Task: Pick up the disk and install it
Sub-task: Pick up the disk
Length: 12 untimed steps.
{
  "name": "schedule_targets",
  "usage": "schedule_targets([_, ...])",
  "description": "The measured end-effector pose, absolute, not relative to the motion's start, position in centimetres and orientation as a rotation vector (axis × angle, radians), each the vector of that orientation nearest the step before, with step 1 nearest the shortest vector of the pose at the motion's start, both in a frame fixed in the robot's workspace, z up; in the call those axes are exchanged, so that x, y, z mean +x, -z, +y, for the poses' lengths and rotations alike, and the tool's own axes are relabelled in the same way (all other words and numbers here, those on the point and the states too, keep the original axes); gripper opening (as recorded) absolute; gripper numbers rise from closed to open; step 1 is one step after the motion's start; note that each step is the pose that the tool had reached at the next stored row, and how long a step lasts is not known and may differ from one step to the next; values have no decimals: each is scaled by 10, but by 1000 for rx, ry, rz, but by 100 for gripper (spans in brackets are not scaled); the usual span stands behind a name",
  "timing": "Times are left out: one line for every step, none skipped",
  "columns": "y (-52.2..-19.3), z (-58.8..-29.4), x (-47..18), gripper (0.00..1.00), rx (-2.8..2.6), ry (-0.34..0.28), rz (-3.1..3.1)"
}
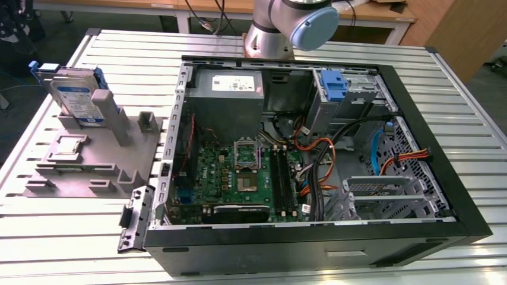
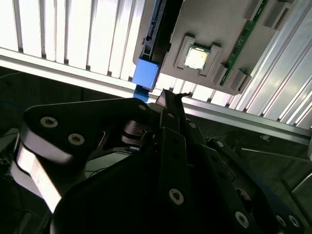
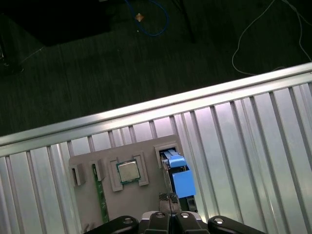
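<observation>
Exterior view first: the flat silver-grey hard disk in its bright blue carrier (image 1: 75, 98) stands on end in the grey multi-post fixture block (image 1: 95, 163). It's out at ten o'clock from the open black computer case (image 1: 277, 249), long axis upright.

Second wrist view: the black gripper (image 2: 169, 97) hangs above, tips drawn together and holding nothing, the disk (image 2: 145, 73) just beyond them.

First wrist view: the disk (image 3: 179, 178) shows edge-on, its thin top edge running away from the tips. Near, not touching, I'd judge.

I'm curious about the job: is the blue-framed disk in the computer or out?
Out: the disk stands upright in the grey fixture, beside the open case.
</observation>
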<state>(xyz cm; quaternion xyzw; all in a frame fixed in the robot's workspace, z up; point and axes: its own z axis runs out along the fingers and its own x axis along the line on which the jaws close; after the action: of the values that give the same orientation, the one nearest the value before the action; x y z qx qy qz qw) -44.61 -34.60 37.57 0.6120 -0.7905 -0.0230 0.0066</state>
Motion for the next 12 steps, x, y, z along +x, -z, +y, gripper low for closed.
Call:
schedule_targets([-376,-346,-446,10,1915,72,-2473])
schedule_targets([-376,-346,-446,11,1915,72,-2473])
schedule_targets([-376,-346,-446,11,1915,72,-2473])
schedule_targets([-376,-346,-446,17,1915,72,-2473])
schedule_targets([-376,-346,-446,17,1915,72,-2473])
schedule_targets([-376,-346,-446,24,1915,72,-2473])
schedule_targets([-376,-346,-446,24,1915,72,-2473])
schedule_targets([-376,-346,-446,24,1915,72,-2473])
schedule_targets([-376,-346,-446,25,1915,72,-2473])
schedule_targets([-376,-346,-446,25,1915,72,-2473])
schedule_targets([-376,-346,-446,31,1915,72,-2473])
schedule_targets([-376,-346,-446,31,1915,72,-2473])
